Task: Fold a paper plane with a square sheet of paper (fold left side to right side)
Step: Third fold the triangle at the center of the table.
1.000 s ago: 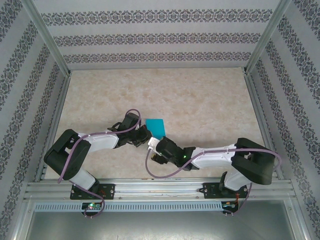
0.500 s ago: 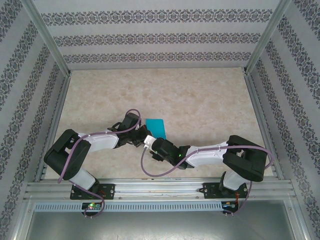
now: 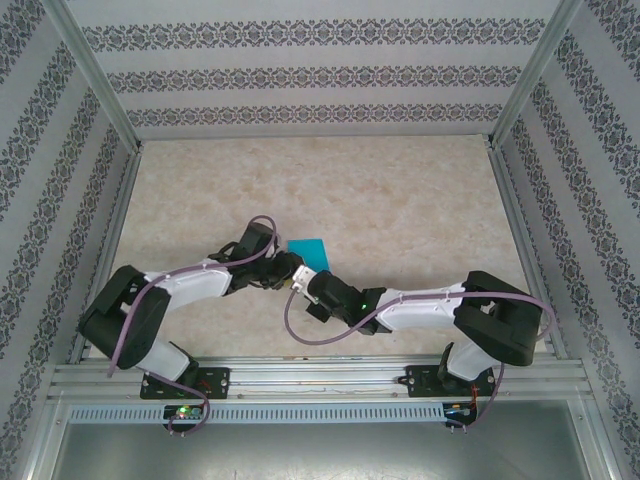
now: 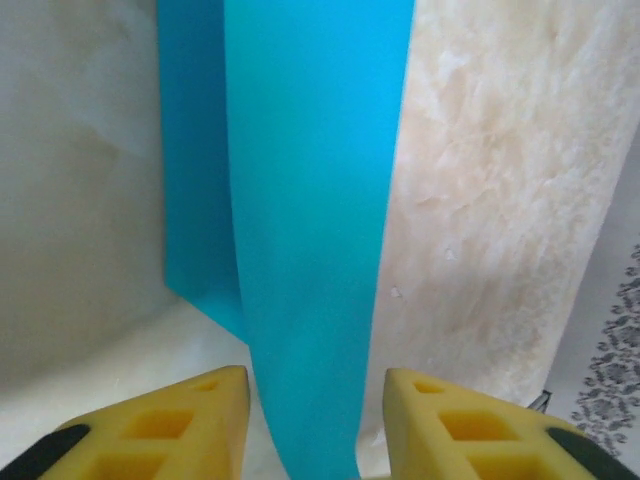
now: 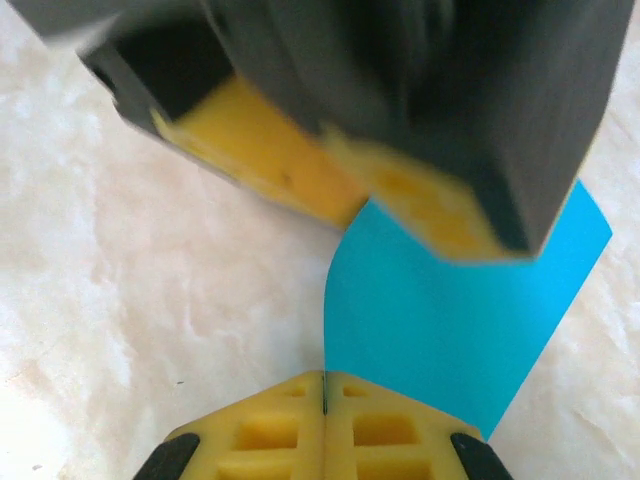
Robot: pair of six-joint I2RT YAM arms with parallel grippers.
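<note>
The left jaws stand partly open astride the thin teal-blue square sheet of paper (image 3: pixel 308 248), which curls up off the marbled beige tabletop (image 3: pixel 400 200) near its middle. The right jaws are shut, pinching the sheet's near edge.

The paper (image 3: pixel 307 250) sits on the table (image 3: pixel 400 200) between both jaws

Robotics lab test cell. Boxed in on three sides by wall panels (image 3: pixel 320 75) in striped ornamental print, framed with aluminium profile posts (image 3: pixel 95 80). Marble-look worktop (image 3: pixel 400 200). Left arm (image 3: pixel 180 285) and right arm (image 3: pixel 430 305) bolted to a slotted metal rail (image 3: pixel 320 378) at the near edge, trailing purple cables (image 3: pixel 130 320).
</note>
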